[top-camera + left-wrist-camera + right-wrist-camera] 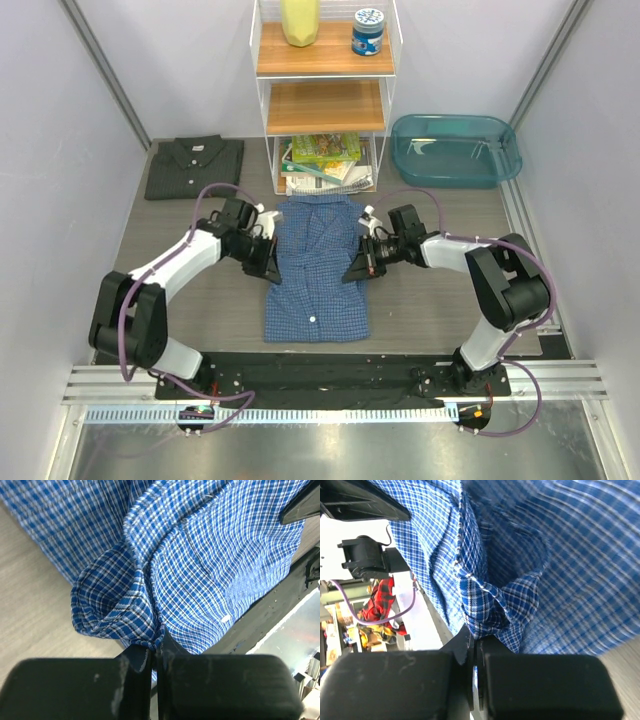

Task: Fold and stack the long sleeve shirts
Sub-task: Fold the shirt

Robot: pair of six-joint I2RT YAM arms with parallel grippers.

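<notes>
Left fingers point(136, 664): closed, pinching a bunched fold at the left edge of blue shirt point(318, 270).
Right fingers point(464, 649): closed, pinching a fold at its right edge.
Location of blue shirt: desk point(420, 300) centre, collar far.
Grey shirt point(193, 167): folded, far-left corner.
Teal tub point(455, 120): far right; contents cannot be told.
Shelf rack point(322, 105): bottom tier holds booklets point(322, 155).

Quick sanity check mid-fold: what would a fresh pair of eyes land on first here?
The blue checked shirt spread in the middle of the table, with the left gripper and right gripper each shut on a pinched bunch of its cloth at opposite side edges. Next, the dark charcoal shirt lying folded at the far left corner, and the teal tub at the far right.
</notes>
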